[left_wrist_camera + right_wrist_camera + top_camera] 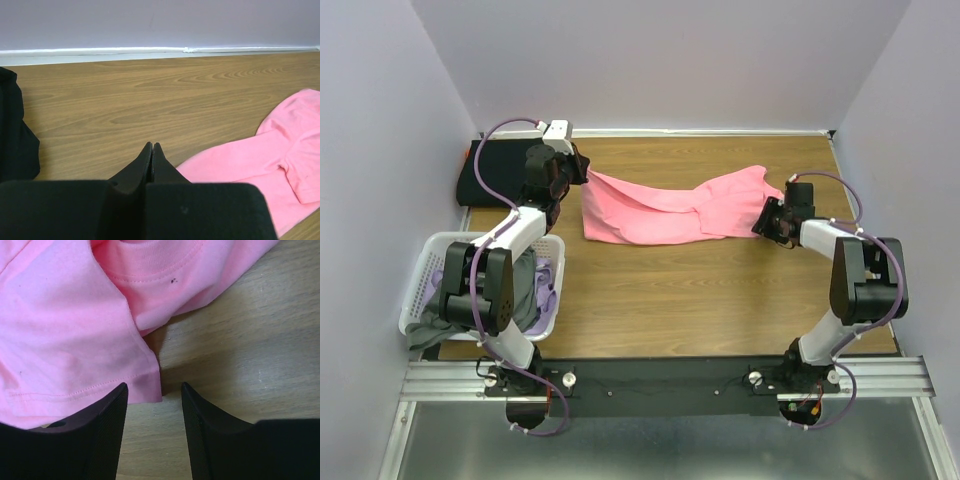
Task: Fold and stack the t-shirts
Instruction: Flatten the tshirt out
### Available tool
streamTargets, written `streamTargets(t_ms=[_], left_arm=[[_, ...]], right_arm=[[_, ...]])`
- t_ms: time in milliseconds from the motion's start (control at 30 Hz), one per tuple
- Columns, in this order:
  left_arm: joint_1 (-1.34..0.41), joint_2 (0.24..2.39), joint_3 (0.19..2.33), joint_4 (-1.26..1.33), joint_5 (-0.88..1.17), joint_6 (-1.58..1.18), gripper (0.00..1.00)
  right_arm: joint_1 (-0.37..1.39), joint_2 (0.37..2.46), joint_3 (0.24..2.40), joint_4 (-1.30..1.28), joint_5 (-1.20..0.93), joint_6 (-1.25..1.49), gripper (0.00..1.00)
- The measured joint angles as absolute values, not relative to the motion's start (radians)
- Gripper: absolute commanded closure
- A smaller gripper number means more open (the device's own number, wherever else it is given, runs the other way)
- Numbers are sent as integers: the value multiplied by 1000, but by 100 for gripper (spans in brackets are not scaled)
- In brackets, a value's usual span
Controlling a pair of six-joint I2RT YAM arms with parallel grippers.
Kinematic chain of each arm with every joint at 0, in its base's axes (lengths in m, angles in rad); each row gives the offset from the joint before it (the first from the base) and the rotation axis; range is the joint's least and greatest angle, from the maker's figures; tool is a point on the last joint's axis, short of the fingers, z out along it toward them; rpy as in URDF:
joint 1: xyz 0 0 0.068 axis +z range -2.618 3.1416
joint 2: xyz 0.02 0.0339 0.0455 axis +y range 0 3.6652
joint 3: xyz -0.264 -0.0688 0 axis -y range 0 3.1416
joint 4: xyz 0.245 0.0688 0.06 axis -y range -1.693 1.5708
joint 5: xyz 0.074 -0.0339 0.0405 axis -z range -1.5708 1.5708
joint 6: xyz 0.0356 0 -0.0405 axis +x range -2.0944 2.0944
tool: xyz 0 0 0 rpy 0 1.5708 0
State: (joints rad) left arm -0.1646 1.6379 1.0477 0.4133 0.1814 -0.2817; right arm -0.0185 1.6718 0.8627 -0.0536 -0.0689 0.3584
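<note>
A bright pink t-shirt (670, 212) lies spread across the back middle of the table; it also shows in the left wrist view (260, 160) and the right wrist view (65, 330). My left gripper (582, 170) is at its left end, shut (151, 145), and holds that end up off the table. My right gripper (763, 225) is at its right end, open (154, 385), low over the wood, with a hemmed corner of the shirt lying between its fingers. A folded black t-shirt (490, 170) lies at the back left, left of my left gripper (15, 135).
A white lattice basket (420, 290) stands at the near left beside the left arm, holding a grey tee (525, 290) and a lavender one (552, 295); grey cloth hangs over its near rim. Walls close in on the back and both sides.
</note>
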Motion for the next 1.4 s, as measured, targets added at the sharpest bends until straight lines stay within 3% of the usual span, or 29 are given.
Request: streamTargets(t_ms=[333, 800, 900, 967, 1067, 1400], left_arm=[[-165, 1638, 1047, 418, 192, -282, 100], [-165, 1618, 1035, 418, 192, -281, 100], [-165, 1608, 1034, 418, 192, -281, 100], [-165, 1604, 1033, 418, 192, -281, 100], [-165, 1602, 1031, 419, 193, -281, 100], [-165, 1587, 1022, 418, 192, -281, 100]], right_arm=[[-10, 1695, 882, -47, -74, 358, 65], [-8, 1695, 881, -47, -81, 358, 66], [-8, 1695, 881, -49, -81, 358, 73], [-8, 1695, 881, -52, -81, 357, 86], [-8, 1695, 881, -55, -85, 347, 98], [-8, 1652, 882, -80, -106, 339, 98]])
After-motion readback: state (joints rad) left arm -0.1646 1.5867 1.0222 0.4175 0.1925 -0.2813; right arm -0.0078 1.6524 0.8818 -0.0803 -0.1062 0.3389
